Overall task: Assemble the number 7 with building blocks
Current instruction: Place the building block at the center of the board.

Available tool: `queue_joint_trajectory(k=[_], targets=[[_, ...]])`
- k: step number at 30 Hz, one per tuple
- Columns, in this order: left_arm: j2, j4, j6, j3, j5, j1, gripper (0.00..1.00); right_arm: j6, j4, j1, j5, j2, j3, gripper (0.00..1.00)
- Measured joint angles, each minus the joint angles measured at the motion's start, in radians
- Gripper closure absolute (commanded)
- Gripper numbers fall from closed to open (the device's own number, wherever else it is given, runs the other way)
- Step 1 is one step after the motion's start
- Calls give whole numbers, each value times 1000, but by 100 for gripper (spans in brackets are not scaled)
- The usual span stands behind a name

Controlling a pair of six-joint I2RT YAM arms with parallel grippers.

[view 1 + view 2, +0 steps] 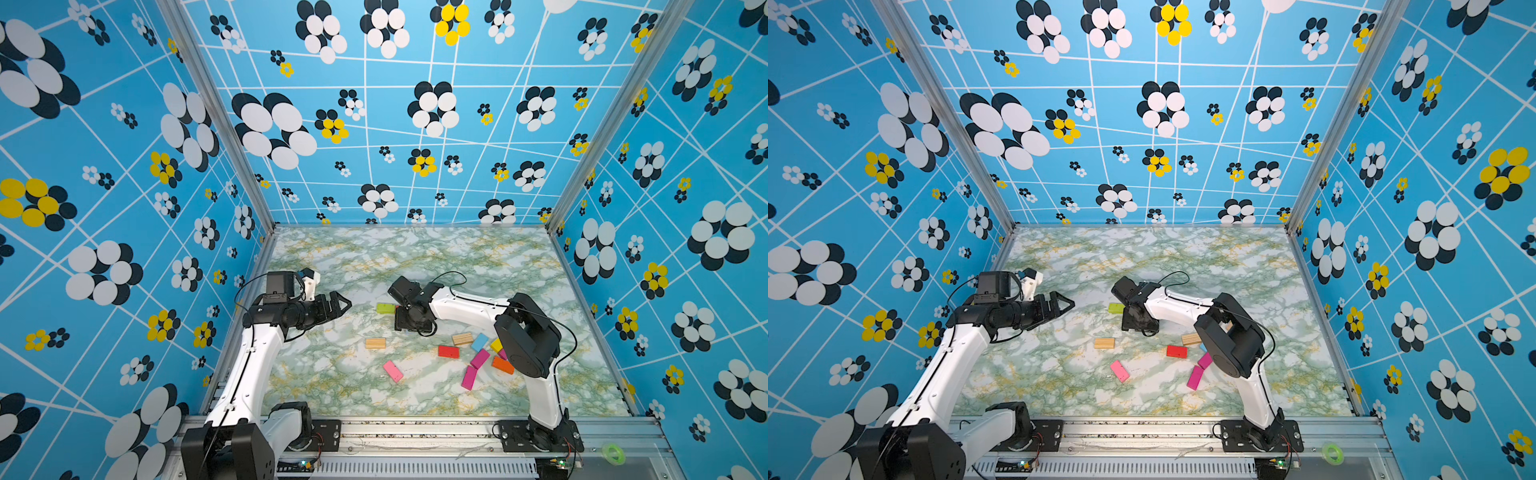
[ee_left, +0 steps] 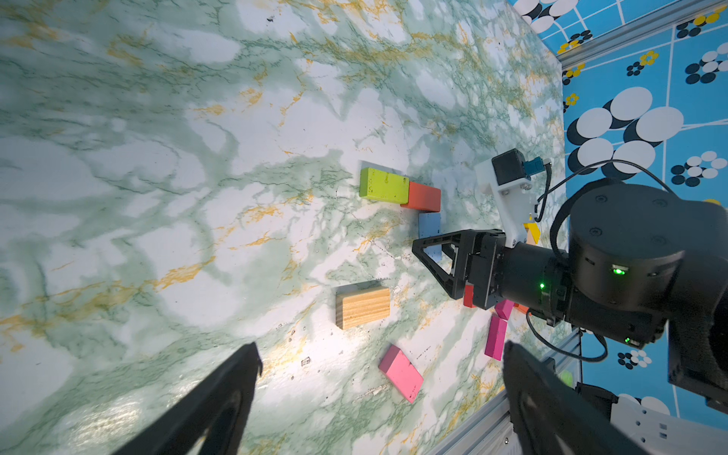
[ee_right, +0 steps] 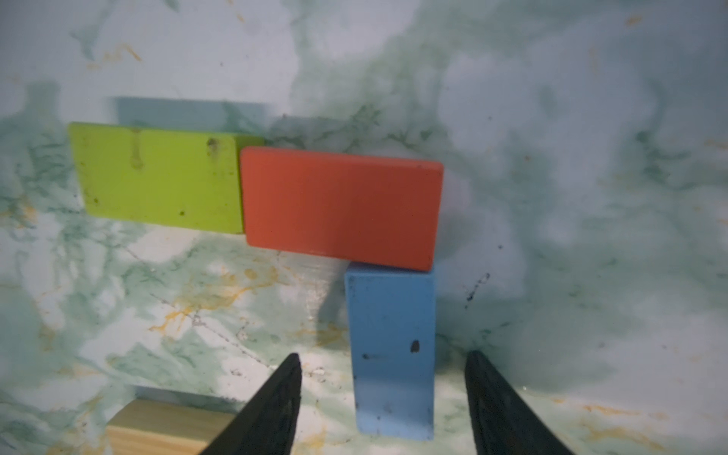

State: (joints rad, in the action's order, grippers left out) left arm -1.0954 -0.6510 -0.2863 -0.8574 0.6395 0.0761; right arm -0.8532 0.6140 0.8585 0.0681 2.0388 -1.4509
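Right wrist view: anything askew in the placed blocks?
Yes: the orange block sits offset from the green block, so their long edges step instead of lining up. The blue block touches it squarely.

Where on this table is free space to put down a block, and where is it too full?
Bare: the far half of the table behind the green block; the strip between the left gripper and the striped wood block; the near edge, this side of the pink block. Crowded: the right front, from the red block to the orange block.
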Motion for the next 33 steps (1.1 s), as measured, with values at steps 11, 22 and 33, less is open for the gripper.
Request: queue_joint_trajectory(k=[11,22,33], targets=[[0,0,5,0,-1,0,1,-31,-205,-6,-134,-341,293,2],[11,0,17,0,-1,0,1,-214,-719,-18,-242,-443,689,1],[13,0,18,0,-1,-6,1,-386,-946,-16,-208,-443,762,1]])
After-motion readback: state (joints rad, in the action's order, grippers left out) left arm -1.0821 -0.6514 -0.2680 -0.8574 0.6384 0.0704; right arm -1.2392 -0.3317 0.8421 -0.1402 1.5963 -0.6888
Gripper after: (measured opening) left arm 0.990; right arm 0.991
